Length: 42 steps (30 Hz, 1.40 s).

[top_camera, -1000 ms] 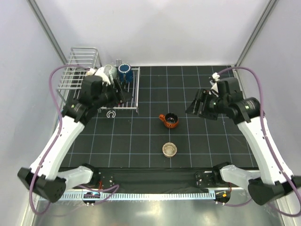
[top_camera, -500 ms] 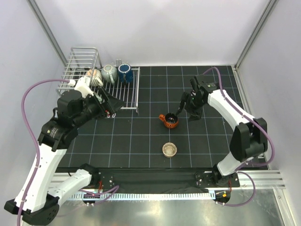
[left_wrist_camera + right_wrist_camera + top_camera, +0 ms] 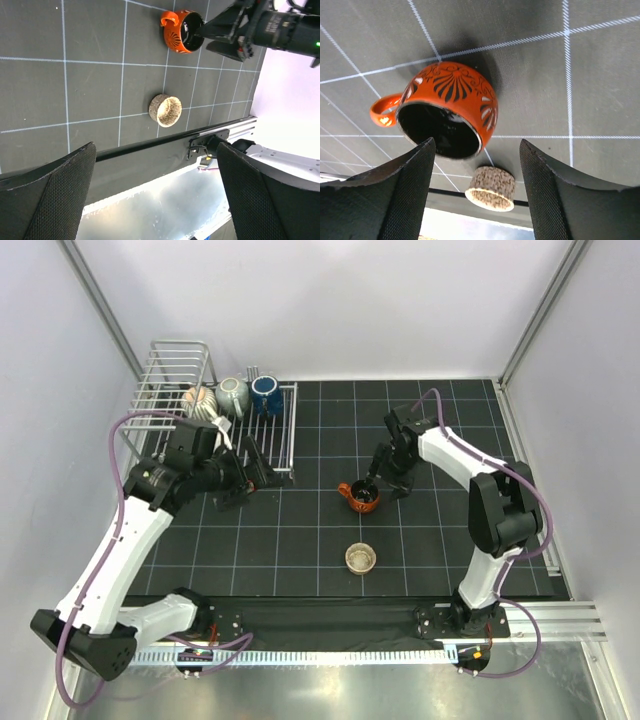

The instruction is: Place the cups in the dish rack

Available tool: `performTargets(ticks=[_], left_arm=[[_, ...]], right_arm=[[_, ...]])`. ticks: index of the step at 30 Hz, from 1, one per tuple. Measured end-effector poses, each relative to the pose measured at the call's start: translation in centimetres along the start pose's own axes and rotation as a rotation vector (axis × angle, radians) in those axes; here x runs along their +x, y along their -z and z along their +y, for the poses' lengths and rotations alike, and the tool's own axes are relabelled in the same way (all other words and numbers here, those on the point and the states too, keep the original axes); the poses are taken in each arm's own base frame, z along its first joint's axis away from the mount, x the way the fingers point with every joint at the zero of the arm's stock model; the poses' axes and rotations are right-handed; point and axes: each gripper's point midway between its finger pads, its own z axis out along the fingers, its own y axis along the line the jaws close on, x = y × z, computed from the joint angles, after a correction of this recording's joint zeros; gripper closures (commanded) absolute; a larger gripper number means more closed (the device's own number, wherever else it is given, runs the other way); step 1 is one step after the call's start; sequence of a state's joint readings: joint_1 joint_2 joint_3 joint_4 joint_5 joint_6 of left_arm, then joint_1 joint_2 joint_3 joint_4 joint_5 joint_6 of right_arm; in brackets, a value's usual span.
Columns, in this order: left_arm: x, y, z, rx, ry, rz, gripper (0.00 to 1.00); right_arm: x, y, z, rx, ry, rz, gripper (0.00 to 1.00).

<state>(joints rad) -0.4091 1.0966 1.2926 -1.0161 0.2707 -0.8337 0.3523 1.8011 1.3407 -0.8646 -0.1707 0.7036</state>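
Fingers [image 3: 55, 195] of L gripper [image 3: 252, 480] are spread wide w/ nothing betw. them. It hangs over the black grid mat [image 3: 300, 540], just off the 5 o'clock corner of the dish rack [image 3: 160, 352]. The rack sits at approx. 10 o'clock on the mat, w/ its tall railed end on the far left. Three cups lie in a row along its far edge: ribbed cream cup [image 3: 200, 400], grey cup [image 3: 233, 394], dark blue cup [image 3: 266, 395]. Mid-mat stands the orange mug [image 3: 360, 496], upright, w/ black fan pattern and handle toward 9 o'clock. At its 6 o'clock, well apart, is the small tan cup [image 3: 361, 558], upright. R gripper [image 3: 385, 485] comes in from the mug's 2 o'clock, fingers [image 3: 395, 200] apart, straddling the mug's rim w/ a gap each side. No grip on it.
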Motion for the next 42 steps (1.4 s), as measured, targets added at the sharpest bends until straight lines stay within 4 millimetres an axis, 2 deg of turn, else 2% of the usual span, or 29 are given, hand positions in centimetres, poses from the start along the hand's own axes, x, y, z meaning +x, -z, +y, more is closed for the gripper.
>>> performTargets(ticks=[1, 2, 4, 9, 13, 15, 18, 19, 20, 25, 28, 31, 33, 38, 42], left_arm=[[0.0, 0.0, 0.0, 0.001, 0.002, 0.000, 0.01], [0.0, 0.2, -0.1, 0.005, 0.003, -0.005, 0.00], [0.0, 0.6, -0.3, 0.017, 0.002, -0.018, 0.00], [-0.2, 2.7, -1.0, 0.076, -0.009, -0.090, 0.01], [0.0, 2.3, -0.6, 0.053, 0.008, -0.068, 0.00], [0.2, 1.6, -0.1, 0.018, 0.028, -0.036, 0.00], [0.3, 0.1, 1.1, -0.062, 0.080, 0.003, 0.00], [0.3, -0.1, 1.4, -0.079, 0.096, 0.008, 0.00], [0.4, 0.0, 1.5, -0.088, 0.105, 0.008, 0.00], [0.7, 0.5, 1.0, -0.070, 0.133, 0.028, 0.06], [1.1, 0.6, 0.2, -0.037, 0.149, 0.056, 0.10], [1.4, 0.9, -1.5, 0.042, 0.186, 0.092, 0.14], [1.3, 1.0, -3.1, 0.116, 0.217, 0.105, 0.16], [1.2, 1.8, -6.6, 0.265, 0.273, 0.145, 0.16], [2.2, 2.2, -9.1, 0.340, 0.284, 0.196, 0.16]], right_arm=[[0.1, -0.3, 0.1, 0.003, 0.000, 0.005, 0.37], [0.2, -0.6, 0.1, 0.007, -0.002, 0.011, 0.45], [0.4, -1.1, 0.2, 0.013, -0.002, 0.020, 0.49], [0.8, -2.1, 0.0, 0.033, 0.002, 0.035, 0.51], [1.3, -2.8, -0.6, 0.060, 0.015, 0.042, 0.55], [1.5, -3.0, -1.0, 0.073, 0.025, 0.043, 0.64], [1.5, -3.2, -1.3, 0.079, 0.043, 0.039, 0.83], [1.4, -3.2, -1.4, 0.084, 0.051, 0.033, 0.92], [1.3, -3.3, -1.7, 0.098, 0.061, 0.026, 0.96], [0.7, -3.3, -2.7, 0.139, 0.110, -0.006, 0.96], [0.3, -2.5, -2.7, 0.138, 0.149, -0.036, 0.96], [-0.3, -0.1, -1.7, 0.088, 0.212, -0.100, 0.96], [-0.9, 2.8, -0.3, 0.016, 0.268, -0.182, 0.96], [-1.6, 12.7, 4.0, -0.245, 0.410, -0.446, 0.96], [-0.7, 19.9, 6.0, -0.428, 0.504, -0.638, 0.96]])
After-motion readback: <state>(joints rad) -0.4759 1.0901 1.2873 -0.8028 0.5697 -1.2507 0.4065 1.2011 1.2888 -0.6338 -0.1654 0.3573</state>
